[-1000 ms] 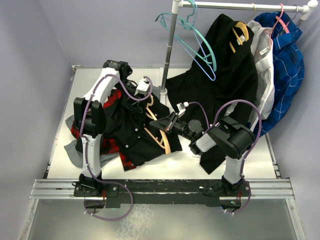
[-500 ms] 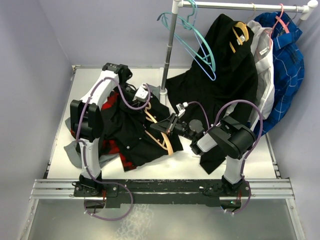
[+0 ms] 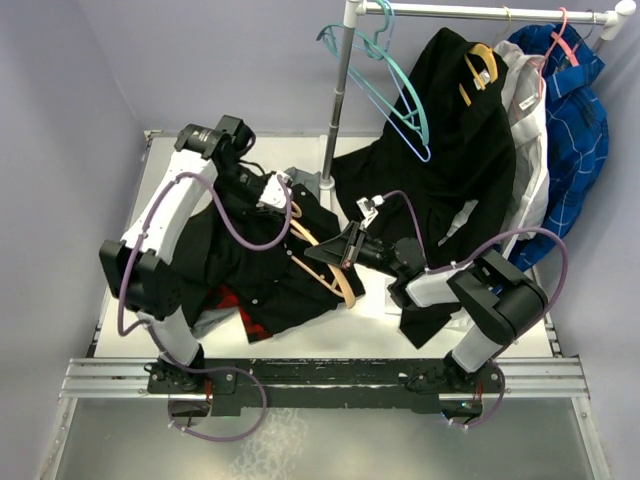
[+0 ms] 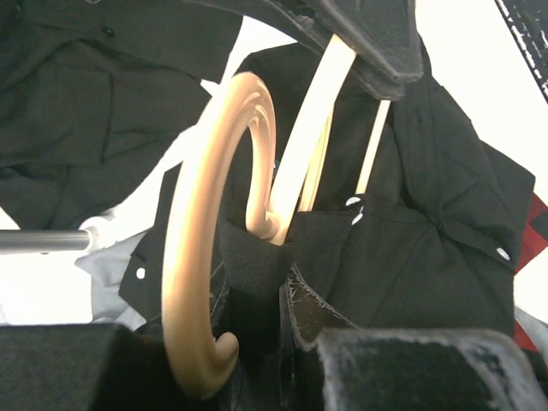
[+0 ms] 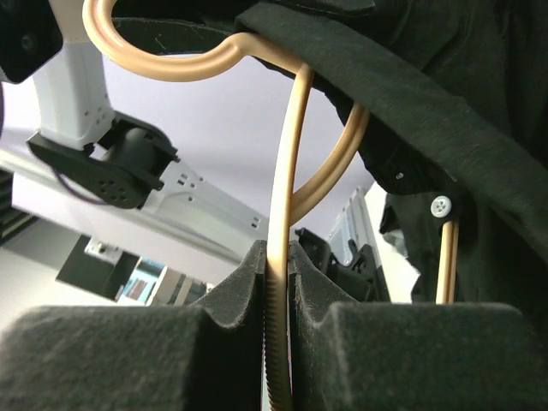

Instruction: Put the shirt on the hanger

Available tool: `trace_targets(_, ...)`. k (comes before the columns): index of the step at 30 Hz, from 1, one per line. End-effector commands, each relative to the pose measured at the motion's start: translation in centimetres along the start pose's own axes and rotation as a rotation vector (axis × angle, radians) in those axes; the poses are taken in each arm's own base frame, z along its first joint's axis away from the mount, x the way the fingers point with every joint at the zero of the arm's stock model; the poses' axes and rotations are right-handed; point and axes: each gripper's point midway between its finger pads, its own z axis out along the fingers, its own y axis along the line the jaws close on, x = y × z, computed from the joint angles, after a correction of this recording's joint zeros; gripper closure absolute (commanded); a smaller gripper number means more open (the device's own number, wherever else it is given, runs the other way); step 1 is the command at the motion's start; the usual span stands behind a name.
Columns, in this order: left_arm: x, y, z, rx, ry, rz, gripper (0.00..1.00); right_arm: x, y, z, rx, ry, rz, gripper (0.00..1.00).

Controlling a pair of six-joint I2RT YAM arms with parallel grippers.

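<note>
White table [image 3: 330, 338], left half: holds crumpled black shirt [image 3: 255, 265] atop red plaid shirt [image 3: 233, 298]; hanging black garment [image 3: 425, 325] touches right side.

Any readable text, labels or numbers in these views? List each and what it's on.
No text can be read in any view.
Small white tag under the rail: too small to read.
Close up, the shirt and hanger: no print visible.
</note>
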Motion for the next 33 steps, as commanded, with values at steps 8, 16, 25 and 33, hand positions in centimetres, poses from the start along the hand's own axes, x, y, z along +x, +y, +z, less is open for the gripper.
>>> trace_targets(8, -9.4, -6.3, -3.0, -0.053, -0.135, -0.048, 1.00, -2.8, 10.9, -2.5, -0.354, -0.118, -0.271, 1.00)
trace_targets(16, -7.4, -8.8, -0.6, 0.044, 0.016, -0.191, 0.44, -2.2, 14.0, -2.9, -0.434, -0.073, -0.325, 1.00)
trace_targets(25, -6.2, -9.8, 0.9, 0.102, 0.082, -0.236, 0.55, -2.0, 16.5, -3.5, -0.476, -0.065, -0.370, 1.00)
trace_targets(33, -4.9, -11.0, 1.7, 0.145, 0.143, -0.237, 1.00, -2.5, 18.3, -4.1, -0.505, -0.111, -0.393, 1.00)
